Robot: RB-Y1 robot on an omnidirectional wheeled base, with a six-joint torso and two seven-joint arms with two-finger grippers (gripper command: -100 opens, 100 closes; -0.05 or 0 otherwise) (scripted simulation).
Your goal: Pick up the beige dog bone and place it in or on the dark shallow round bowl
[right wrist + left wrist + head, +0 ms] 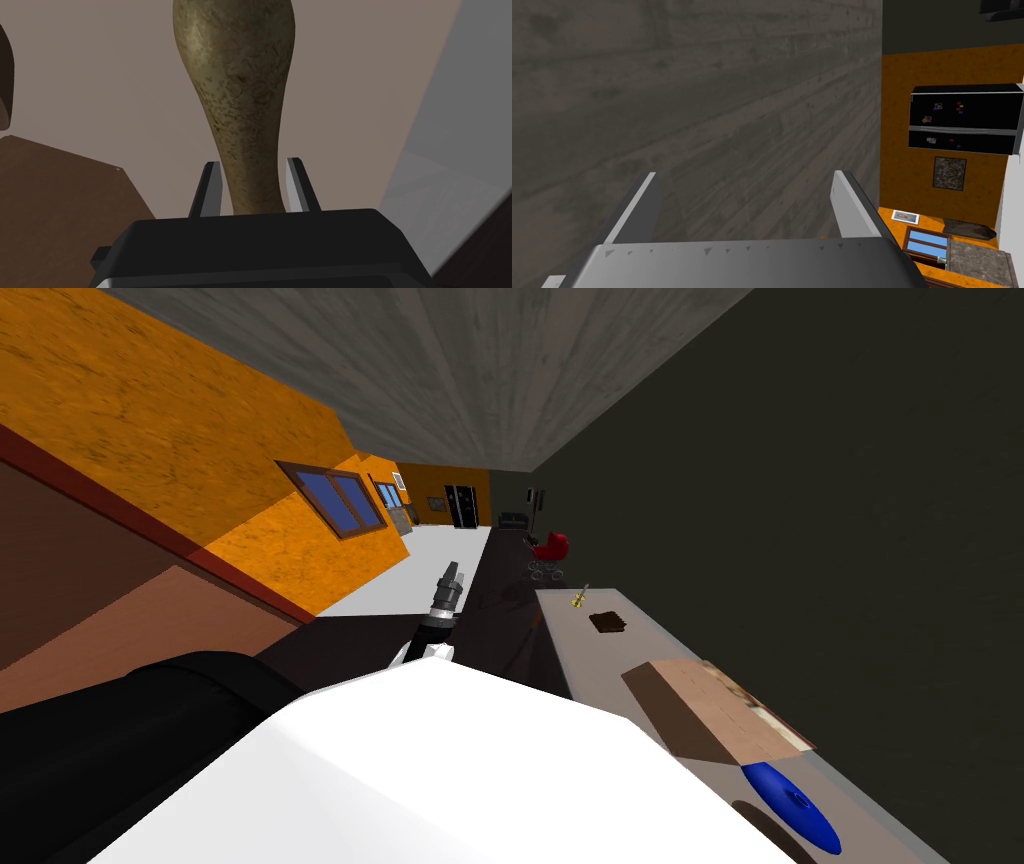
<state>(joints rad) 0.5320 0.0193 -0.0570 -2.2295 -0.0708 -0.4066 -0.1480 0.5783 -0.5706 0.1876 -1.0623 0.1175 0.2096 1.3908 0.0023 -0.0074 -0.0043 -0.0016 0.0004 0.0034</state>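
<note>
Our right gripper (253, 164) closed on the dog bone (240, 90)

Our two fingers (212, 190) stand close together with the narrow shaft of the mottled olive-beige bone between them, one against each side. Past the fingertips the bone runs straight on and swells into a broad rounded part. Behind it lies a flat pinkish-tan surface (125, 75). Outside one finger we see a brown surface (55, 210), and outside the other a grey surface (450, 150).
</note>
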